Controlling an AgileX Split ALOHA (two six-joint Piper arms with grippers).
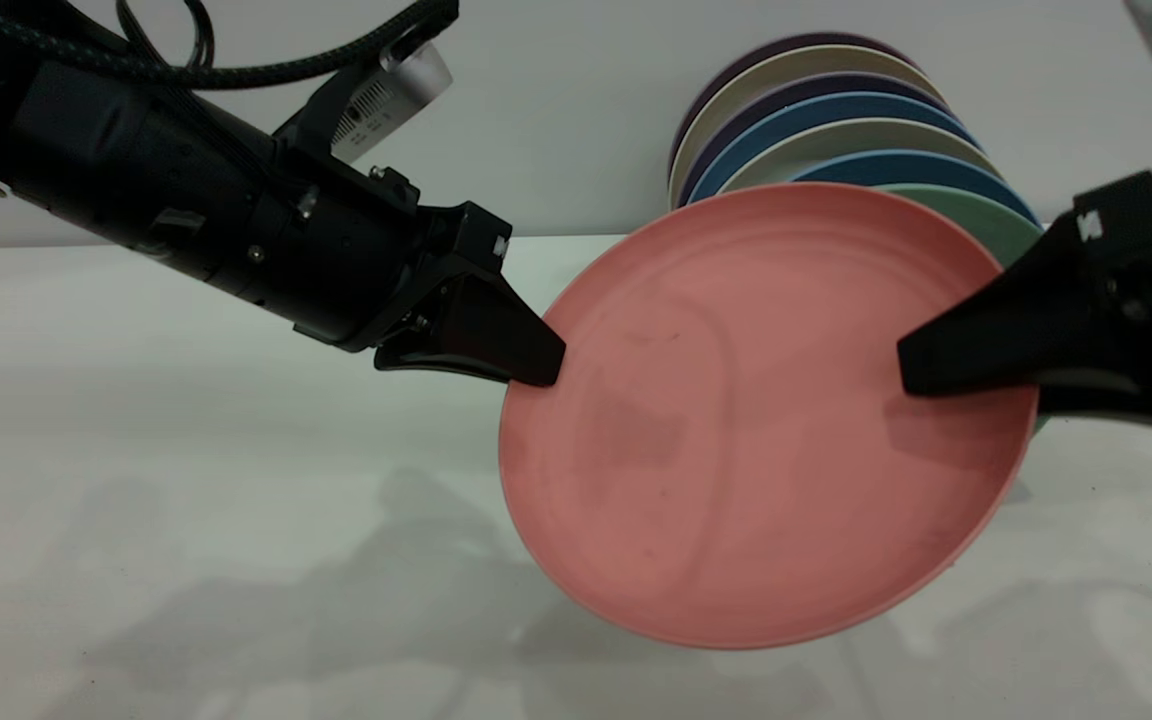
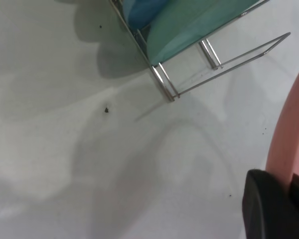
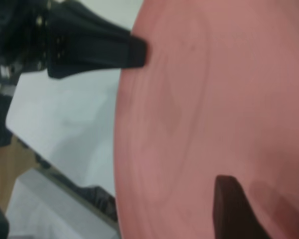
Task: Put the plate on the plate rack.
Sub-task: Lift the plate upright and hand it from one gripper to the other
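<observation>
You are carrying the plate, held at one edge, toward the rack.

The round salmon-pink matte plate (image 1: 756,420) hangs tilted above the white worktop (image 1: 186,480), left gripper (image 1: 541,365) clamped on the rim and right gripper (image 1: 921,375) closing on the opposite rim. Beyond it, toward the far edge, the silver wire plate rack (image 2: 224,57) holds a teal-green plate (image 1: 991,222) and blue ones; you must stand the plate upright and lower it into the free front slot.

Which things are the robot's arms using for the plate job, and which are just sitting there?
In the job:
pink plate
plate rack
left gripper, clamped on the plate's edge
right gripper, closing on the opposite edge

Just there:
green plate
blue plate
table
</observation>
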